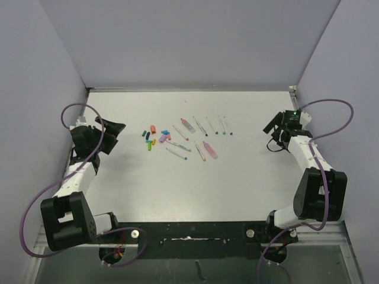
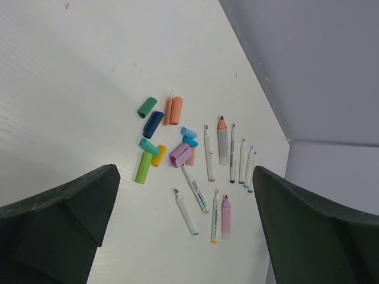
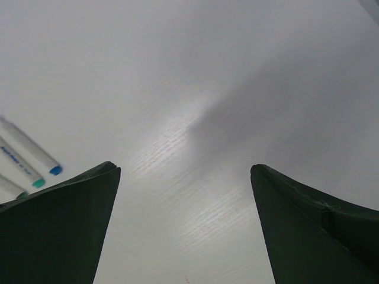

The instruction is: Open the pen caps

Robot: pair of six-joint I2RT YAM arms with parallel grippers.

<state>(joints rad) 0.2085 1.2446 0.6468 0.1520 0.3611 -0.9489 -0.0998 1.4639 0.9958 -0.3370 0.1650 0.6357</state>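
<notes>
Left hand [image 1: 115, 135] and right hand [image 1: 272, 131] hang open, empty, clear of loose caps [image 2: 153, 124] and pens [image 2: 209, 154]; any capped pen needs one hand per end.

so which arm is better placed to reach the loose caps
Left, likely: the loose caps lie on its side of the pens, and the left gripper, jaws open, faces them. The right gripper sits beyond the pens.
</notes>
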